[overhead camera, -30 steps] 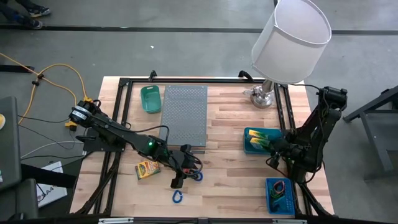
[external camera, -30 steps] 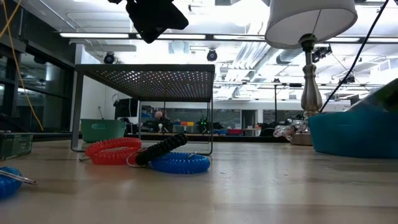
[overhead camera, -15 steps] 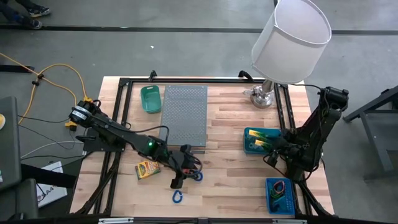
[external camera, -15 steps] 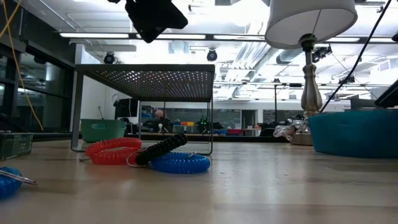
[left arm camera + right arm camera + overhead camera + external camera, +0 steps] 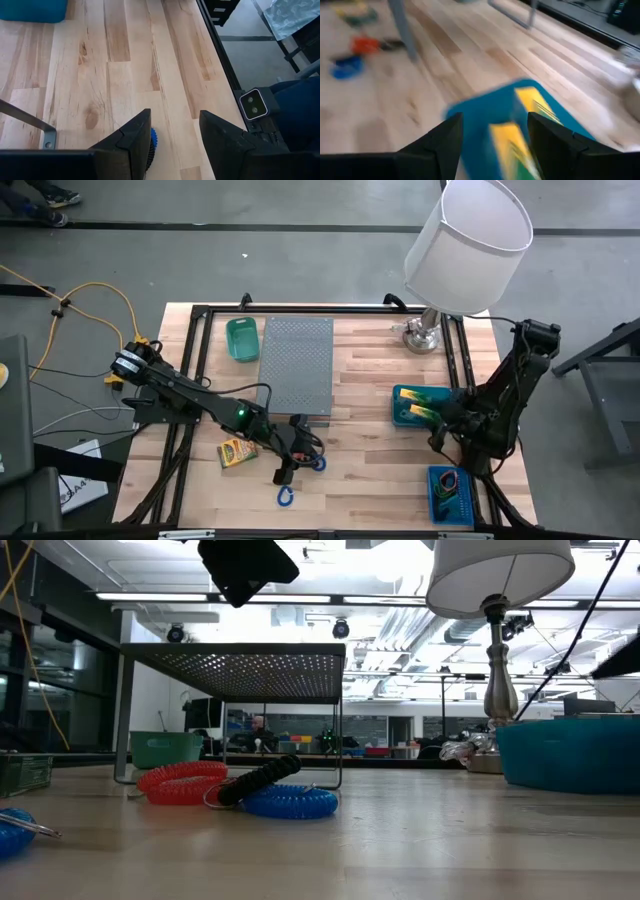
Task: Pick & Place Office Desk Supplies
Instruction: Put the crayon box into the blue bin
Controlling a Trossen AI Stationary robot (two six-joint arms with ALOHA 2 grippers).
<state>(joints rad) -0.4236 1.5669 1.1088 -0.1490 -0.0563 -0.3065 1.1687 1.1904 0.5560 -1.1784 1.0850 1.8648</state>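
Blue, red and black coiled bands [image 5: 303, 450] lie bunched on the worktop [image 5: 370, 430] right under the left claw [image 5: 298, 442], whose fingers stand spread with nothing between them, the blue coil [image 5: 152, 142] showing just below the gap. By my reading, this is the reach-in before a pick; next it should drop lower and pinch one coil cleanly. Well apart, the right claw [image 5: 492, 135] hangs spread and empty over the teal tray [image 5: 404, 412] holding yellow packets [image 5: 421, 405].

Packets [image 5: 421, 405] in bin [image 5: 399, 418], clips [image 5: 312, 461] beside rack [image 5: 296, 363]
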